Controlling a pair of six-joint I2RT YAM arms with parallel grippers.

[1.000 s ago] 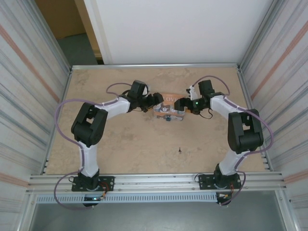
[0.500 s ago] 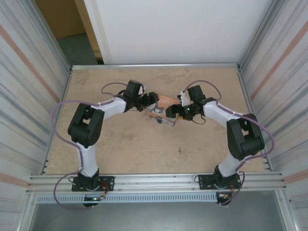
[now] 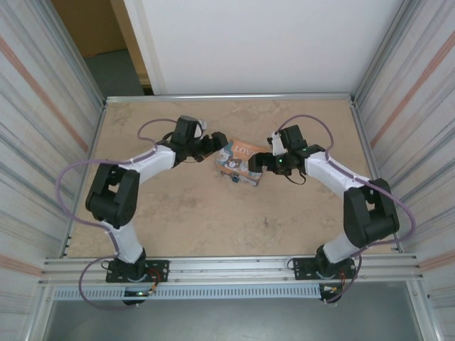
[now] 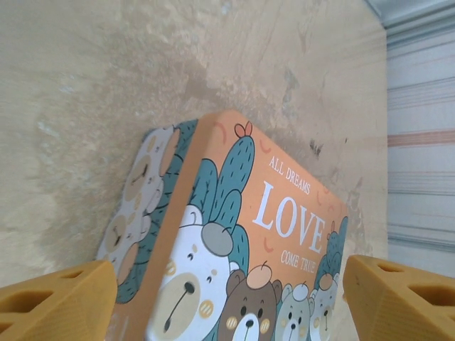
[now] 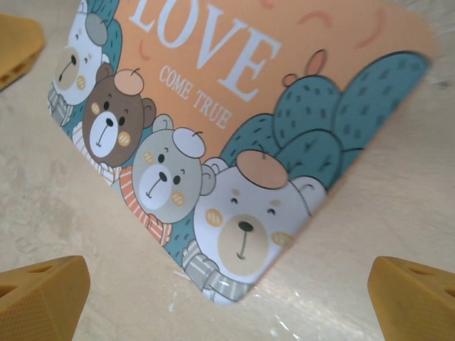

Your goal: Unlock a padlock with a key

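The orange "LOVE" tin [image 3: 240,160] lies mid-table, turned at an angle. A tiny blue padlock [image 3: 234,177] sits at the tin's near edge. The key [image 3: 266,222] is a small dark speck on the bare table nearer the arm bases. My left gripper [image 3: 215,150] is at the tin's left end, open. Its yellow fingers [image 4: 57,302] are clear of the tin [image 4: 284,213], above its left end. My right gripper [image 3: 256,165] is at the tin's right end, open wide. The tin's corner [image 5: 242,234] lies between its fingers [image 5: 43,295], touching neither.
Corrugated metal walls [image 3: 43,142] stand along both sides of the table, and a white panel [image 3: 256,42] closes the back. Bare tabletop [image 3: 213,220] stretches between the tin and the arm bases.
The tin has slid left and turned. Both grippers have moved left with it, and the left arm's elbow has swung out to the left.
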